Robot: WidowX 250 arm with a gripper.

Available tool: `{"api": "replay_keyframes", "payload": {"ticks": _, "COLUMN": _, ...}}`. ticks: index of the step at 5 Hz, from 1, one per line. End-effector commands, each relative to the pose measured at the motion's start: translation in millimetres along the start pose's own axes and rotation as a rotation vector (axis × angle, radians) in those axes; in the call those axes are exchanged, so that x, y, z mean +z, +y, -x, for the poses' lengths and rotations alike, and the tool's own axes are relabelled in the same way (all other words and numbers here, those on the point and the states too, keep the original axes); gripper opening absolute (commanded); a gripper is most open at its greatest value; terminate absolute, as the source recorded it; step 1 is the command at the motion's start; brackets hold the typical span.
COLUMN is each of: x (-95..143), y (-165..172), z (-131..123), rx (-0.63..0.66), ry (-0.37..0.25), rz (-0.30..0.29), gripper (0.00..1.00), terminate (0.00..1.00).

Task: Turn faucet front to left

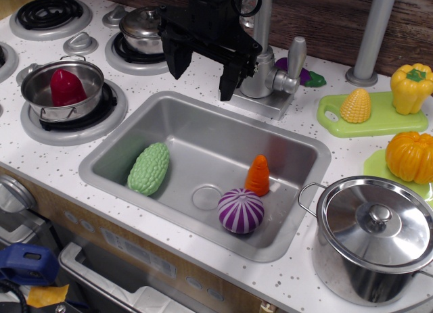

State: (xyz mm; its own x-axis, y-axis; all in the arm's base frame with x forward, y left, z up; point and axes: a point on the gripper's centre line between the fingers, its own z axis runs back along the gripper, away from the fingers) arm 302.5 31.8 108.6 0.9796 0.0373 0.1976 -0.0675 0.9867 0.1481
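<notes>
A lidded steel pot (375,238) sits nearest; behind the sink (108,165), the gripper (204,75) (jaws wide, empty) hangs beside the faucet (269,80), and could glance off its thin pipe.

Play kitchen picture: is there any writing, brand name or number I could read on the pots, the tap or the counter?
None can be read.
Faucet: bare grey metal, no marking.
Lidded pot: plain shiny steel, no label.
Cabinet front: a few pale shapes, too small and blurred to tell if they are writing.

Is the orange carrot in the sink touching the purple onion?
Touching, as far as the picture shows. The only view shows no bare sink floor between the carrot and the purple onion.
</notes>
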Motion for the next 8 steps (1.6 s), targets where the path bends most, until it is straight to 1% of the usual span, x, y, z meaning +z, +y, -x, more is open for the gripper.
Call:
{"api": "replay_keyframes", "payload": {"ticks": 1, "x": 0.0, "y": 0.0, "z": 0.0, "rx": 0.000, "ry": 0.000, "rz": 0.000, "gripper": 1.00, "terminate": 0.00}}
{"api": "replay_keyframes", "payload": {"ticks": 2, "x": 0.0, "y": 5.9, "z": -15.1, "rx": 0.010, "ry": -0.087, "rz": -0.006, "gripper": 1.00, "terminate": 0.00}}
{"api": "replay_keyframes", "payload": {"ticks": 3, "x": 2.6, "y": 9.1, "z": -33.1, "rx": 0.032, "ry": -0.146, "rz": -0.012, "gripper": 1.00, "terminate": 0.00}}
{"api": "replay_keyframes", "payload": {"ticks": 4, "x": 9.5, "y": 11.7, "z": -48.5, "rx": 0.049, "ry": -0.238, "rz": -0.031, "gripper": 1.00, "terminate": 0.00}}
{"api": "replay_keyframes", "payload": {"ticks": 5, "x": 11.6, "y": 13.5, "z": -56.4, "rx": 0.058, "ry": -0.284, "rz": -0.050, "gripper": 1.00, "terminate": 0.00}}
{"api": "replay_keyframes", "payload": {"ticks": 6, "x": 10.5, "y": 16.7, "z": -62.5, "rx": 0.052, "ry": -0.298, "rz": -0.070, "gripper": 1.00, "terminate": 0.00}}
{"api": "replay_keyframes", "payload": {"ticks": 7, "x": 5.4, "y": 31.2, "z": -65.6, "rx": 0.045, "ry": -0.333, "rz": -0.097, "gripper": 0.00, "terminate": 0.00}}
{"api": "replay_keyframes", "payload": {"ticks": 8, "x": 0.4, "y": 49.8, "z": -68.6, "rx": 0.018, "ry": -0.359, "rz": -0.105, "gripper": 0.00, "terminate": 0.00}}
